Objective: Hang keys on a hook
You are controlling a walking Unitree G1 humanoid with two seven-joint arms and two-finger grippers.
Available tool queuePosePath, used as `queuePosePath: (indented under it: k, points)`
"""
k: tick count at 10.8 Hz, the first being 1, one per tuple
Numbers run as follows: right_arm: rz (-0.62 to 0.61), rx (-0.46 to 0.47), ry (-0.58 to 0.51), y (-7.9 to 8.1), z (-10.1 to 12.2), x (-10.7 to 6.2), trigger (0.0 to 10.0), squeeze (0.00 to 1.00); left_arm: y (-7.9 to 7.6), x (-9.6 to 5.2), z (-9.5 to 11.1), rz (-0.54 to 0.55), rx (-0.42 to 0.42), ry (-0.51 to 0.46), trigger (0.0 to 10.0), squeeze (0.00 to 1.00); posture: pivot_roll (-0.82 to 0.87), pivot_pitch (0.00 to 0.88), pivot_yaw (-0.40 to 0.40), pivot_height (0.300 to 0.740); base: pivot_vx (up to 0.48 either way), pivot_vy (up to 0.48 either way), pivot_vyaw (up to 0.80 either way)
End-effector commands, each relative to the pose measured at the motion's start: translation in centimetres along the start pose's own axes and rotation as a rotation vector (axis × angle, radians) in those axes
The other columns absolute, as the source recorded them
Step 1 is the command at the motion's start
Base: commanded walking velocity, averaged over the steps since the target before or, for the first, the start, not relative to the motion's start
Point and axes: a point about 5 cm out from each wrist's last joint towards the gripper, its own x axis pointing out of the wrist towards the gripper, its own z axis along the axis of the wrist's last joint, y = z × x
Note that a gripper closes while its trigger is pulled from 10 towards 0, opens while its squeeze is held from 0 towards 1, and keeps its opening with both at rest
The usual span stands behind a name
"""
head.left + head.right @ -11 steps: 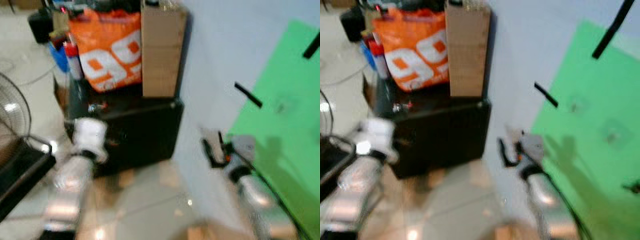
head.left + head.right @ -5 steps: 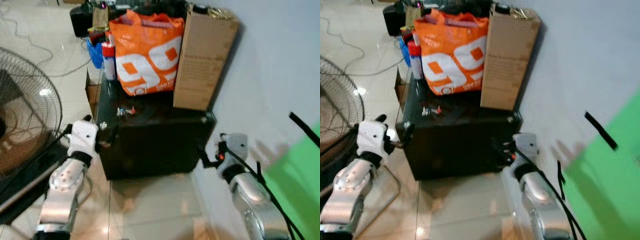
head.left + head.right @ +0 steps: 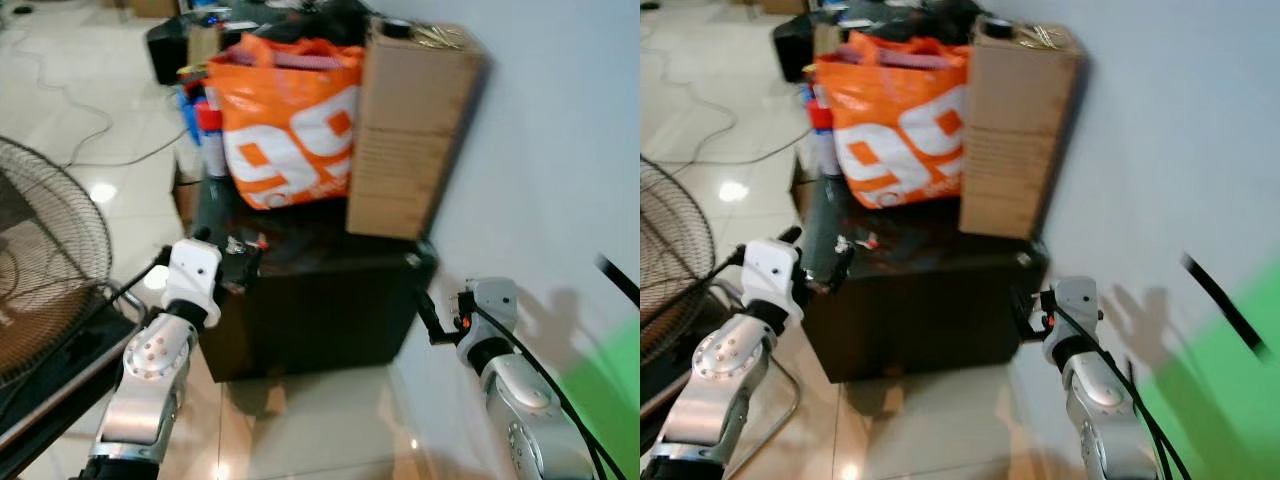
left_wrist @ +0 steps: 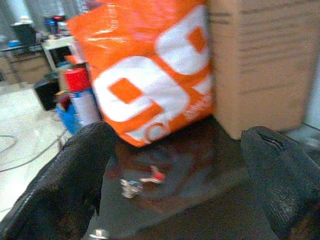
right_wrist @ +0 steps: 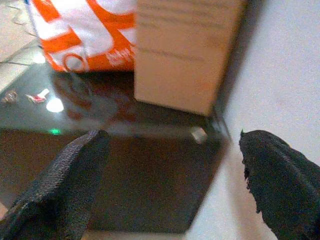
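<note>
Blurred keys (image 4: 142, 181) on dark cabinet (image 3: 330, 310), left hand (image 4: 180, 165) spread wide, right hand (image 5: 165, 180) wide too

Orange bag (image 3: 290, 120) beside my view's cardboard box (image 3: 405, 130) on black cabinet (image 3: 320, 310); fan (image 3: 45, 260) at left.

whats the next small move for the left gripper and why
Probably ease the left gripper forward and down toward the keys, which lie on the black cabinet top before the orange bag. Its fingers are open, empty and short of the keys.
</note>
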Motion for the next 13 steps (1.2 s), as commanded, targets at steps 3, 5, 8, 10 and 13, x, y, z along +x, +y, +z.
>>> queuePosePath:
  k: [3, 5, 8, 10, 13]
  points:
    - [0.038, -0.005, -0.025, 0.52, 0.30, 0.31, 10.0, 1.00, 0.47, -0.12, 0.24, 0.013, 0.013, -0.008, 10.0, 0.00, -0.02, 0.000, -0.039, 0.740, 0.445, 0.000, 0.00]
    - [0.053, -0.009, -0.028, 0.42, 0.26, 0.37, 10.0, 1.00, 0.36, -0.10, 0.26, 0.012, 0.012, -0.008, 10.0, 0.00, -0.02, 0.000, -0.042, 0.740, 0.444, 0.000, 0.80]
    - [0.094, -0.028, -0.024, 0.29, 0.14, 0.24, 10.0, 1.00, 0.31, -0.16, 0.25, 0.010, 0.011, -0.009, 10.0, 0.00, -0.02, 0.000, -0.046, 0.740, 0.440, 0.000, 0.80]
    - [0.109, -0.039, -0.023, 0.29, 0.23, 0.23, 10.0, 1.00, 0.27, -0.18, 0.24, 0.009, 0.011, -0.009, 10.0, 0.00, -0.02, 0.000, -0.047, 0.740, 0.437, 0.000, 0.80]
    - [0.144, -0.093, -0.018, 0.70, 1.06, 0.49, 10.0, 1.00, 0.04, -0.23, 0.15, 0.008, 0.011, -0.006, 10.0, 0.00, -0.02, 0.000, -0.058, 0.740, 0.427, 0.000, 0.27]
